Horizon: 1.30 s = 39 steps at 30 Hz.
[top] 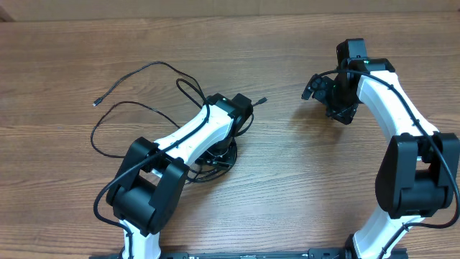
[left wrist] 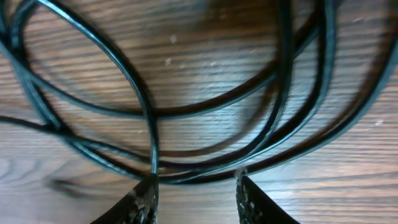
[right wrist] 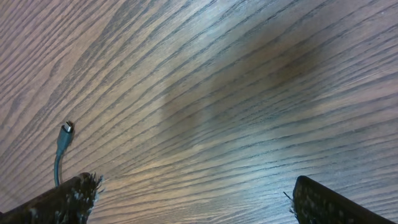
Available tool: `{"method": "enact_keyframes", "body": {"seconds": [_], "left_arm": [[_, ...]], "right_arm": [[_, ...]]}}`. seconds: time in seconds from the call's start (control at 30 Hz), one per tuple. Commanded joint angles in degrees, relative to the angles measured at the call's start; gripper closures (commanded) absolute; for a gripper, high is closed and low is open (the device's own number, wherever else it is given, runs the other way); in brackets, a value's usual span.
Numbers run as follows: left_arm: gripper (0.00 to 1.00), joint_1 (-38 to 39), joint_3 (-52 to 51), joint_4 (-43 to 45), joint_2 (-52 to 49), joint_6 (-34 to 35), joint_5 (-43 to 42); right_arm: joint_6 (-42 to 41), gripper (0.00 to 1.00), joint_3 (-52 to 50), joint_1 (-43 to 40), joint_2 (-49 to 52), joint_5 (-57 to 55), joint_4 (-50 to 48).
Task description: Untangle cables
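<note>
Thin, glossy black round cables point(left wrist: 284, 56) sprawl in loose loops, left to right, across the brown wood-grain table point(right wrist: 217, 93) beneath the left gripper point(left wrist: 196, 186), its jaws parted and clamping nothing, while one silver-tipped plug point(right wrist: 66, 129) points rightward toward the widely spread, empty right gripper point(right wrist: 193, 193).

Thin black cables point(top: 213, 170) spread loosely on a wooden table point(top: 302, 208).
A small flat coil is formed at centre-left, where several strands point(left wrist: 180, 114) are seen crossing and overlapping. Wide open loops are thrown out to the left, ending in a silver-tipped plug point(top: 95, 103). A second plug end point(top: 262, 100) is laid apart, beyond the coil to its right.
</note>
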<state>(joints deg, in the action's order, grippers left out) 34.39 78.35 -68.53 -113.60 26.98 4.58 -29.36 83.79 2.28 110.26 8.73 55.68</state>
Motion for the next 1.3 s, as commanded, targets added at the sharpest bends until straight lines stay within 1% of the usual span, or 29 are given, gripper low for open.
{"method": "enact_keyframes", "body": {"seconds": [0.0, 0.2, 0.27, 0.4, 0.63, 0.73, 0.8, 0.87, 0.97, 1.13, 1.23, 1.27], "left_arm": [[0.60, -0.13, 0.13, 1.36, -0.31, -0.20, -1.66], [0.61, -0.07, 0.13, 4.11, -0.35, -0.15, -1.64], [0.63, -0.07, 0.13, 4.04, -0.33, -0.17, -1.64], [0.62, 0.42, 0.11, 4.81, -0.39, -0.20, -1.66], [0.63, 2.43, -0.22, 5.14, -0.39, -0.20, -1.33], [0.69, 2.82, -1.09, 6.10, -0.42, 0.35, -1.16], [0.71, 2.82, -2.08, 7.17, -0.42, 1.27, -1.16], [0.72, 2.82, -3.21, 8.44, -0.42, 1.38, -1.20], [0.75, 2.80, -3.96, 9.03, -0.42, 1.38, -1.20], [0.77, 2.75, -3.96, 9.42, -0.42, 1.36, -1.20], [0.96, 2.71, -3.96, 9.79, -0.39, 1.29, -1.14], [0.96, 2.64, -3.96, 9.88, -0.39, 1.27, -0.98]], "right_arm": [[0.09, 0.00, 0.55, 0.00, 0.07, -0.33, -0.11], [0.09, 0.00, 0.55, 0.00, 0.07, -0.33, -0.11], [0.09, 0.00, 0.55, 0.00, 0.07, -0.35, -0.11], [0.11, 0.00, 0.55, 0.00, 0.07, -0.35, -0.11], [0.09, 0.00, 0.55, 0.00, 0.07, -0.35, -0.11], [0.09, 0.00, 0.55, 0.00, 0.07, -0.35, -0.11], [0.09, 0.00, 0.55, 0.00, 0.07, -0.35, -0.11], [0.09, 0.00, 0.55, 0.00, 0.07, -0.35, -0.11], [0.09, 0.00, 0.55, 0.00, 0.07, -0.35, -0.11], [0.09, 0.00, 0.55, 0.00, 0.07, -0.33, -0.11], [0.09, 0.00, 0.55, 0.00, 0.07, -0.33, -0.11], [0.09, 0.00, 0.55, 0.00, 0.07, -0.33, -0.11]]}}
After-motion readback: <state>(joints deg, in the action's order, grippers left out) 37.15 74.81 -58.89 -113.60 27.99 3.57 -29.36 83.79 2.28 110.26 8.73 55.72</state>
